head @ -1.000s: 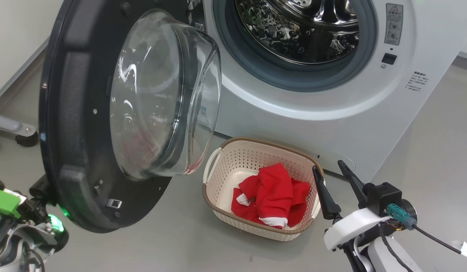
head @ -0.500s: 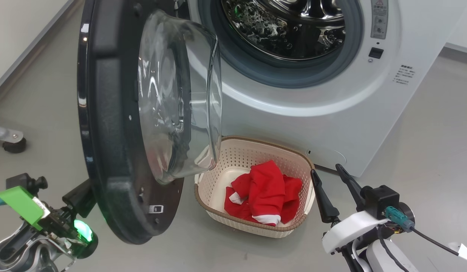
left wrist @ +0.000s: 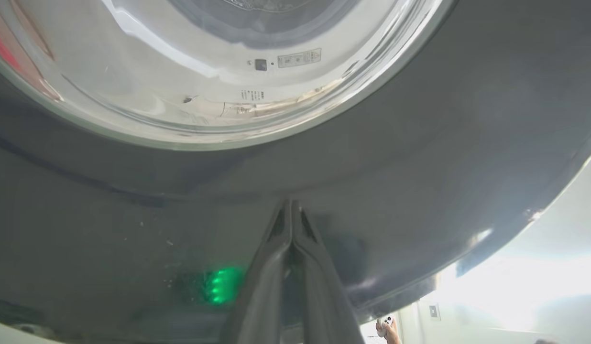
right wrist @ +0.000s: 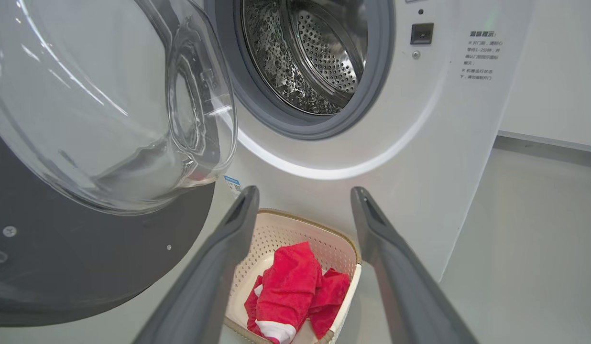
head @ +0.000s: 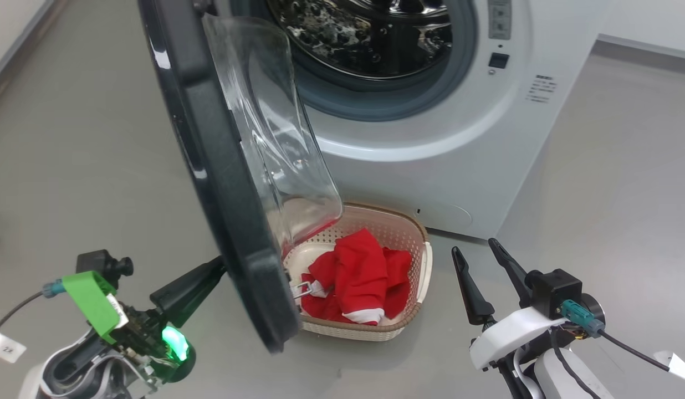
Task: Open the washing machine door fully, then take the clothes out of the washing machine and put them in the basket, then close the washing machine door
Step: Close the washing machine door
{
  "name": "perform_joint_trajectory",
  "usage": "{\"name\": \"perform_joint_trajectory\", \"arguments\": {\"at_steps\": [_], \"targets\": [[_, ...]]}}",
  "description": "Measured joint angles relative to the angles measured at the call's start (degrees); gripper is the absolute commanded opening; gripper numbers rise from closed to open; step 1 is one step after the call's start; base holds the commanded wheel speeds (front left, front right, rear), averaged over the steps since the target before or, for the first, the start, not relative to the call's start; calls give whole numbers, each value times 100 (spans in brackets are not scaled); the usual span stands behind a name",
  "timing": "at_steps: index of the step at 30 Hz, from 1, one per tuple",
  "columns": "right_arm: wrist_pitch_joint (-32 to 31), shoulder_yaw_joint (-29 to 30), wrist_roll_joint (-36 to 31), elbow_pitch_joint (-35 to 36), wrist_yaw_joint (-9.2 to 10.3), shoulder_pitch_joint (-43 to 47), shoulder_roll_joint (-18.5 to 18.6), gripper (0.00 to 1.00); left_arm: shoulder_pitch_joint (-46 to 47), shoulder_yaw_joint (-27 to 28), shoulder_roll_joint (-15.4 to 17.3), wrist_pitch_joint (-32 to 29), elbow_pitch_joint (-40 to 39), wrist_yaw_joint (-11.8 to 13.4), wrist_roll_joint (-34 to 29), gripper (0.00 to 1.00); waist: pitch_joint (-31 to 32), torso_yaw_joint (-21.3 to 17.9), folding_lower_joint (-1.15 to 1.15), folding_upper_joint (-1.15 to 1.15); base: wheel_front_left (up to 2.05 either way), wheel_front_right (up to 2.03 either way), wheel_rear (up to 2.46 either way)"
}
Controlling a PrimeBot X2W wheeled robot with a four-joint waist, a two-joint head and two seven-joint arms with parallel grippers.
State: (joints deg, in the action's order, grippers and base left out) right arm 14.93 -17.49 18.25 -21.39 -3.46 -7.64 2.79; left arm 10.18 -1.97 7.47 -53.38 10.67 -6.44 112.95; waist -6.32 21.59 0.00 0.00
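Against the left end effector (left wrist: 290, 206), fingers pressed together, lies the glossy black rim of the washing machine door (head: 220, 183) — slick, so the tip could skid off. Beyond it, the bulging glass bowl (head: 276, 138) overhangs the perforated basket (head: 423, 266) and could clip its woven-look rim. Soft red clothes (head: 359, 266) lie inside, left of the wide-spread right end effector (head: 474, 247).

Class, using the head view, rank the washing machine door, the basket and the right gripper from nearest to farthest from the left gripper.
1. washing machine door: the left gripper touches its outer face with shut fingers.
2. basket: on the floor just beyond the door, rightward.
3. right gripper: past the basket, at the lower right.
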Motion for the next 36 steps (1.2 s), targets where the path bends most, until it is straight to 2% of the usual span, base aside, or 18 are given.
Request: {"name": "perform_joint_trajectory", "arguments": {"at_steps": [7, 24, 36], "targets": [[0, -5, 19, -2, 2, -24, 1, 100, 9, 5, -304, 243, -10, -40, -11, 0, -81, -427, 0, 0, 0, 0, 0], [0, -1, 81, 78, 10, -188, 2, 100, 576, 10, -430, 1044, 34, -42, -506, 0, -300, -1515, 0, 0, 0, 0, 0], [0, 25, 119, 76, 58, -244, 2, 100, 1118, 171, -486, 1727, 452, -43, -828, 0, -376, -2322, 0, 0, 0, 0, 0]]}}
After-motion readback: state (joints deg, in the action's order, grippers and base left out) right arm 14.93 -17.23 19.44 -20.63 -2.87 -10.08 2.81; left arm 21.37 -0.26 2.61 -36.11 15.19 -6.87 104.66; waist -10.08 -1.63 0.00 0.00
